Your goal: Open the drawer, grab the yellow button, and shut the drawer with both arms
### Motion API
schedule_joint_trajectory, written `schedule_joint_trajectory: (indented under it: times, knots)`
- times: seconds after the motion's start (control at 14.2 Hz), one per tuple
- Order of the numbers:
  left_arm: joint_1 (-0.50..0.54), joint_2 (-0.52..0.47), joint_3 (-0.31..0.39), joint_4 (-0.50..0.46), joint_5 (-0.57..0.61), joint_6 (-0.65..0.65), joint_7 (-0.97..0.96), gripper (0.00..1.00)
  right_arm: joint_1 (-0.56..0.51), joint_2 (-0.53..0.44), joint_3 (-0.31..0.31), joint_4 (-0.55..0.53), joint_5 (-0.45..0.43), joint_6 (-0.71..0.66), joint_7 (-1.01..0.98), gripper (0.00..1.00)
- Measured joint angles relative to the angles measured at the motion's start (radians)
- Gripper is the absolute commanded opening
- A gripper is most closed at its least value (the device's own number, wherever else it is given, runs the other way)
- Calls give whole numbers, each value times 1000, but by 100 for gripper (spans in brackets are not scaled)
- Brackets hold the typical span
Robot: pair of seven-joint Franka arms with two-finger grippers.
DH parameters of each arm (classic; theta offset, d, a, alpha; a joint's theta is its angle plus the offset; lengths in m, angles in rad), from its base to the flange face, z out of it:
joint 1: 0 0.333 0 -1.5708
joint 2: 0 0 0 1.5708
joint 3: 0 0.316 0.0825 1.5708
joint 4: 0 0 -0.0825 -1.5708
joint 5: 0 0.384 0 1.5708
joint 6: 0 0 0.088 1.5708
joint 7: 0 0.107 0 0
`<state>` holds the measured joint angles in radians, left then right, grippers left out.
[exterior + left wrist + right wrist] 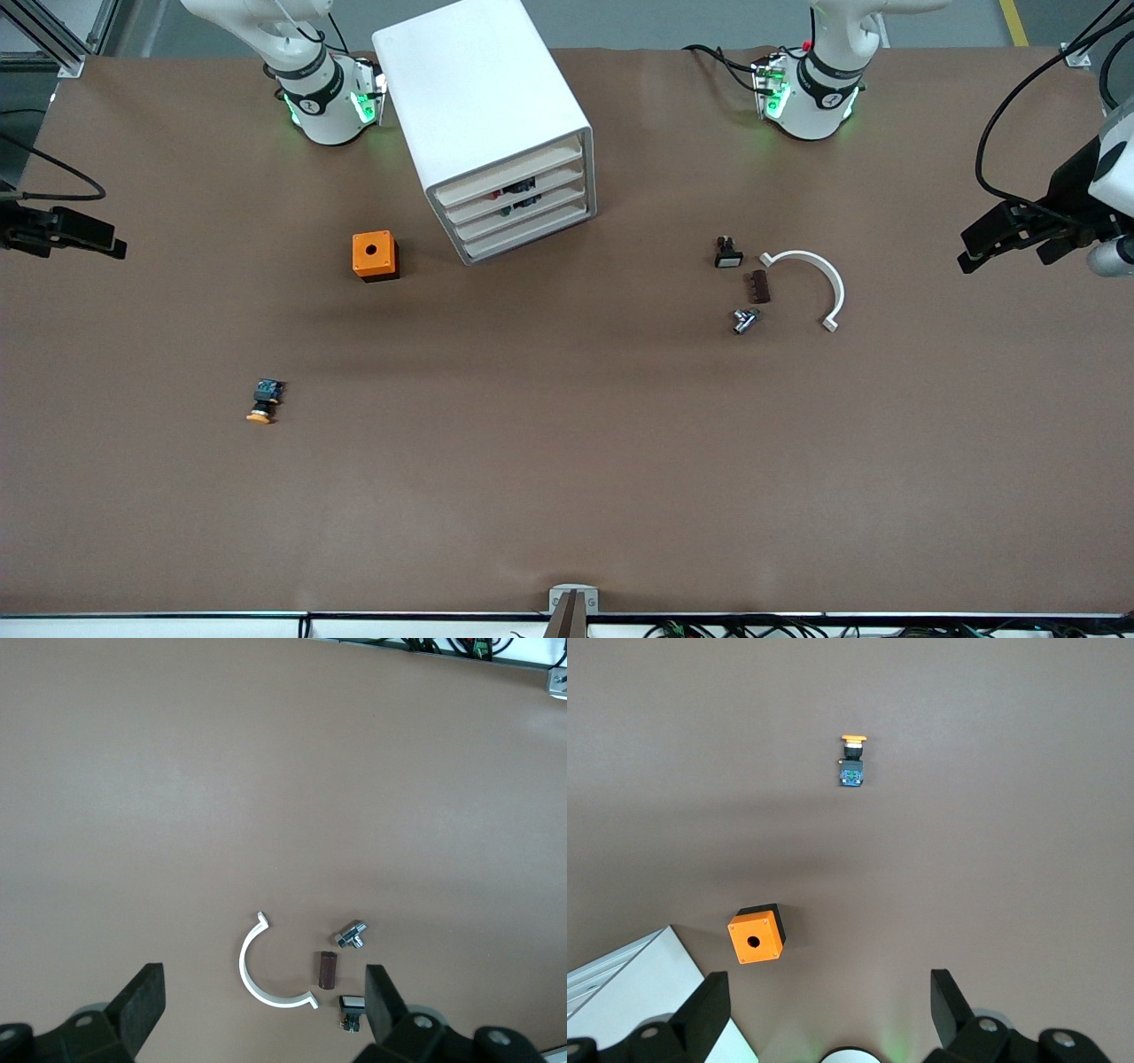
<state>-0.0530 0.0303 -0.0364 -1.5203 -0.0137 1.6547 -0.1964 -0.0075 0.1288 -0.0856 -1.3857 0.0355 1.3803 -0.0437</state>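
The white cabinet (483, 97) stands between the two arm bases, and its four stacked drawers (518, 206) are all pushed in. Dark parts show faintly through the upper drawer fronts. The button (263, 400), with orange cap, black body and blue rear, lies on its side on the table toward the right arm's end, nearer the front camera than the cabinet. The right wrist view shows the button (852, 762) too. My right gripper (66, 232) (828, 992) hangs open and empty over the right arm's end of the table. My left gripper (1019, 244) (263, 973) hangs open and empty over the left arm's end.
An orange cube with a hole (374, 255) (755, 936) sits beside the cabinet (620, 992). Toward the left arm's end lie a white curved clip (811, 283) (243, 966), a brown block (759, 286) (328, 970), a metal fitting (744, 320) (353, 935) and a black part with a white face (727, 254) (352, 1005).
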Motion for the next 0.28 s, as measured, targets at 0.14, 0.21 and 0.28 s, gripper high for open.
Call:
schedule_joint_trajectory:
  times: [0.14,0.21,0.28]
  knots:
    - [0,0,0,0,0,-2,0,100,0,-22,2,0,0,-5,0,100]
    - [0,0,0,0,0,-2,0,99,0,-30,2,0,0,-7,0,100]
    - [0,0,0,0,0,-2,0,100,0,-36,2,-1,0,-8,0,100]
